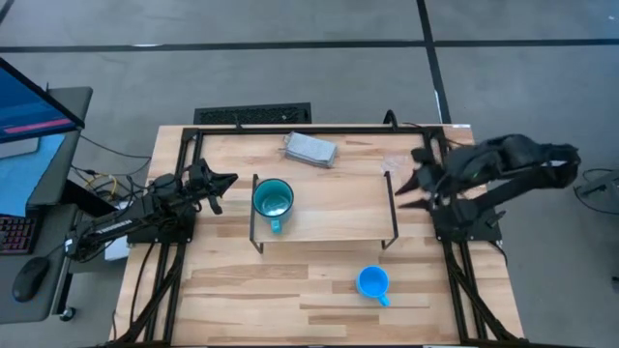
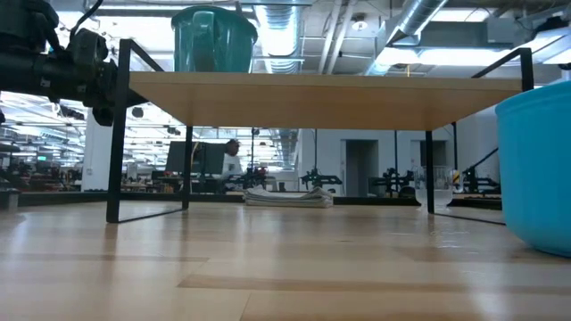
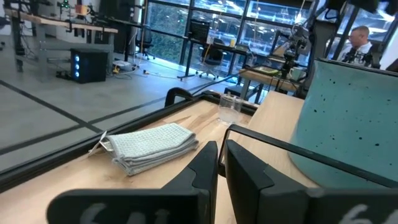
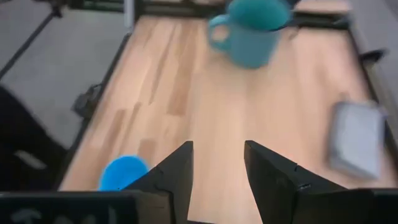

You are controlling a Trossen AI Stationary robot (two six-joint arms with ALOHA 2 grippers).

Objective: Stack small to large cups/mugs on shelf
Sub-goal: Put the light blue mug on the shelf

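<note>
Robotics lab, exposed ceiling ducts (image 2: 419, 27), glass partitions (image 3: 186, 31), more robot rigs (image 2: 393, 183), computer monitor (image 1: 29, 97)

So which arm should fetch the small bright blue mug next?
Right, probably. The bright blue handled mug stands on the tabletop in front of the shelf, toward the right side. The right gripper, fingers open, is nearer than the left gripper.

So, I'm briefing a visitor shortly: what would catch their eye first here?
Probably the large teal handled mug standing alone on the left end of the low light-wood shelf. Next, the small bright blue handled mug on the table in front of the shelf, and the two dark arms flanking it.
</note>
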